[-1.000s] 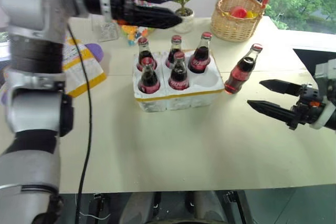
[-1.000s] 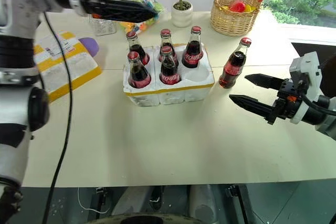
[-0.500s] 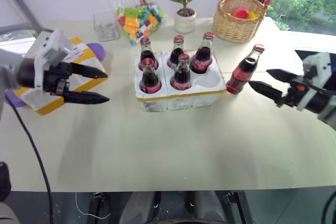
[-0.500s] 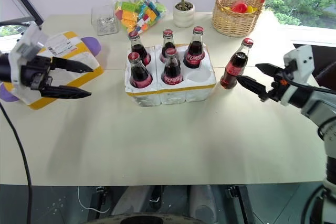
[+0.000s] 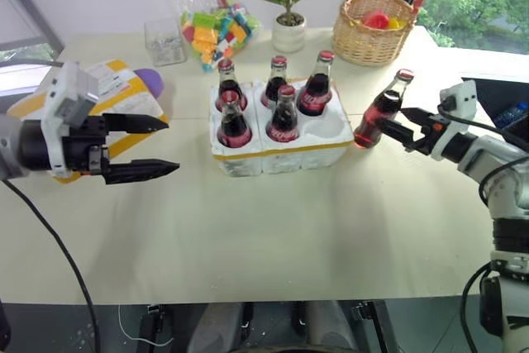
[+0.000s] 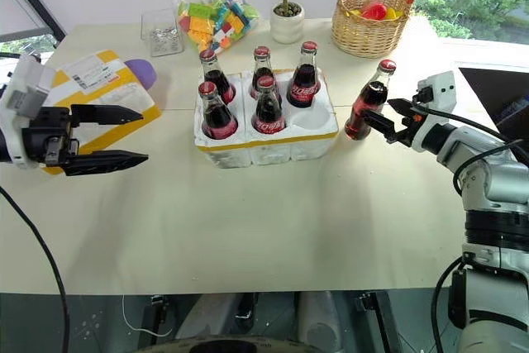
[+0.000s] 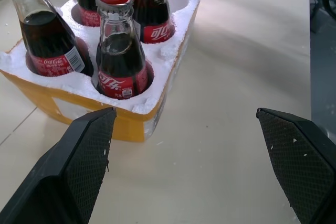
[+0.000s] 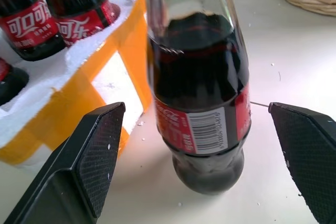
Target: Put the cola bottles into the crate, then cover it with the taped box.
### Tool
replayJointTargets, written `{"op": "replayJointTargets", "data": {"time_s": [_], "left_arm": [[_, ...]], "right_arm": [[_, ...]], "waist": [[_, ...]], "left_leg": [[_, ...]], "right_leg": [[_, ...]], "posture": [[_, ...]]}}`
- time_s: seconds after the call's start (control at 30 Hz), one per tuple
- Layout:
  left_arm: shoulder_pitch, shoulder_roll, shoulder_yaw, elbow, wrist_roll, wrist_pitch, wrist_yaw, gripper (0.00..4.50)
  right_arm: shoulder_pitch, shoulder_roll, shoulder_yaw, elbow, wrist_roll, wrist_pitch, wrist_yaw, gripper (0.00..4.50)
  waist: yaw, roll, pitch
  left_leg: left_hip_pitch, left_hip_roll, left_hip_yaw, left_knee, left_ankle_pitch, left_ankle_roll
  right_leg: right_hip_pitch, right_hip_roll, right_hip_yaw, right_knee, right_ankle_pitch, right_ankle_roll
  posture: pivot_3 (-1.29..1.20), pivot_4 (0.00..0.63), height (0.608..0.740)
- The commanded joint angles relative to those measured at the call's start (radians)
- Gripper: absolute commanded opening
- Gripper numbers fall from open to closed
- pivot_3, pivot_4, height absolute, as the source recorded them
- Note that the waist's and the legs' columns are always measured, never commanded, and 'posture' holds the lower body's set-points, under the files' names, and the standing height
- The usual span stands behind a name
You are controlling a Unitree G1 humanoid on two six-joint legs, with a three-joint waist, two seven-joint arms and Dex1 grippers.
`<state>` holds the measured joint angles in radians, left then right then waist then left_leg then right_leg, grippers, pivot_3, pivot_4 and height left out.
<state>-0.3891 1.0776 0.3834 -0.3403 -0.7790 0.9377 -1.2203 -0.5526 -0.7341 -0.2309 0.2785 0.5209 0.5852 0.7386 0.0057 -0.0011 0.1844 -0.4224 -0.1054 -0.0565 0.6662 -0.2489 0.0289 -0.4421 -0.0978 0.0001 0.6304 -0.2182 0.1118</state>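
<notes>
On the near left of the table (image 5: 273,237), the left gripper (image 5: 149,147) is held above the tabletop with its jaws spread wide and nothing between them, well apart from the crate (image 5: 281,142). Just behind it, at the left edge, the taped box (image 6: 103,93) is seen lying flat, label up, with a purple piece poking out at its far end.

Mid-table, the crate is parked with five cola bottles (image 5: 285,115) stood upright in its wells; the near-right well is left bare. Just off the crate's right side, the sixth bottle (image 6: 365,102) is stood on the table, pretty much beside the foam. The right gripper (image 6: 382,116) is brought in from the right, jaws wide open, one finger on each side of that bottle, with gaps visible in the right wrist view, so nothing is gripped.

Farther back, a clear plastic tub (image 5: 168,41), a bag of colourful blocks (image 5: 216,26), a small potted plant (image 5: 288,2) and a wicker basket (image 5: 376,26) are lined up along the far edge.
</notes>
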Motion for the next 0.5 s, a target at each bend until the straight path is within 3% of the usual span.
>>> {"op": "replayJointTargets", "data": {"time_s": [0.03,0.2,0.37,0.5], "left_arm": [[0.024,0.011,0.056,-0.047,-0.04,0.009,0.03,4.49],[0.043,0.009,0.049,-0.064,-0.067,0.003,0.064,4.49],[0.048,0.005,0.026,-0.072,-0.078,-0.008,0.078,4.5],[0.05,0.004,0.013,-0.07,-0.079,-0.016,0.078,4.5]], "right_arm": [[-0.057,0.028,0.015,0.06,-0.031,-0.048,0.016,4.5],[-0.124,0.069,0.021,0.18,-0.067,-0.096,0.016,4.5],[-0.121,0.075,0.007,0.156,-0.06,-0.098,0.037,2.81],[-0.071,0.044,-0.035,0.03,-0.022,-0.062,0.049,2.82]], "waist": [[-0.003,0.0,0.0],[-0.006,0.0,0.0],[-0.007,0.0,0.0],[-0.01,0.001,0.0]], "left_leg": [[0.0,0.0,0.0,0.0,0.0,0.0],[0.0,0.0,0.0,-0.001,0.0,-0.001],[0.0,0.0,0.0,-0.001,0.0,-0.001],[0.0,0.0,0.0,-0.001,0.0,-0.001]], "right_leg": [[0.0,0.0,0.0,0.0,0.0,0.0],[0.0,0.0,0.0,0.0,0.0,0.0],[0.0,0.0,0.0,0.0,0.0,0.0],[0.0,0.0,0.0,0.0,0.0,0.0]], "posture": [[0.0,0.15,0.732],[0.0,0.15,0.732],[0.0,0.15,0.732],[0.0,0.15,0.732]]}}
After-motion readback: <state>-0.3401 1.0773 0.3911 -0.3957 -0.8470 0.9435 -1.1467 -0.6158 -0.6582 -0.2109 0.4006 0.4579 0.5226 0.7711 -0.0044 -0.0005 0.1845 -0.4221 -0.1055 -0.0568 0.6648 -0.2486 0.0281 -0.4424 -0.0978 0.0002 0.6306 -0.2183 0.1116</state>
